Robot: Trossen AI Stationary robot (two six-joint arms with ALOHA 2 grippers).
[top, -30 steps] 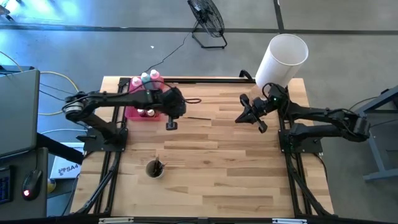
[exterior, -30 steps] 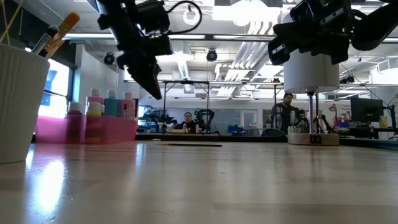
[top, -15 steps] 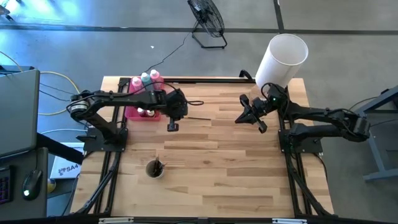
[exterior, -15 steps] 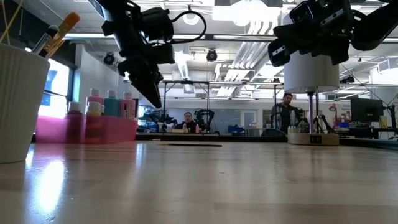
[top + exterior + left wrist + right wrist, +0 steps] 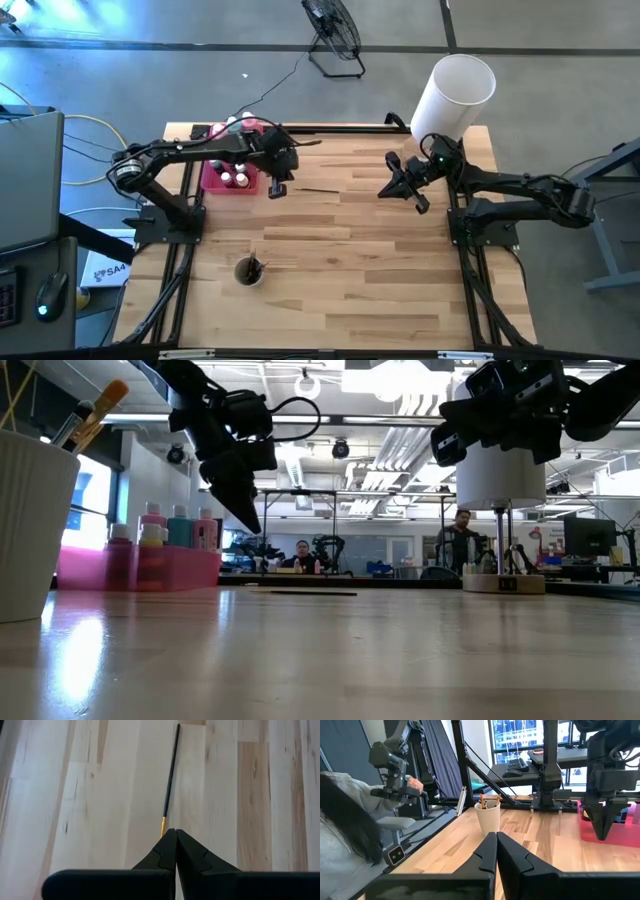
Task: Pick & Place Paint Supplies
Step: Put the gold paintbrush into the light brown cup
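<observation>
Hovering just beside the pink tray [image 5: 212, 182], the left gripper [image 5: 277, 190] is seen with its jaws pressed together and nothing between them. A thin dark-handled brush [image 5: 320, 190] lies flat on the worktop [image 5: 350, 270] a little beyond those tips; in the left wrist view the brush [image 5: 170, 780] runs straight away from the gripper, its gold ferrule nearest the tips. The squeeze bottles [image 5: 177, 526] and small paint pots [image 5: 233, 179] are seen standing in the tray, and a white cup [image 5: 249, 271] holding brushes stands nearer the front of the worktop. The right gripper [image 5: 398, 187] is held above the worktop well apart from all of this, below the big white cylinder [image 5: 455, 92], its jaws likewise pressed together and empty.

The step in hand is judged to be the pickup of the loose brush. For this to be done well, the jaws would first have to be spread, since nothing can be taken while they are shut. The handle should be straddled across its width, somewhere along the dark shaft rather than at the ferrule end, so that the brush is not tipped when lifted. Because the brush is thin and lies flat, the tips would need to be lowered almost to the wood before closing; a shallow approach is likely to push it away or let it roll
</observation>
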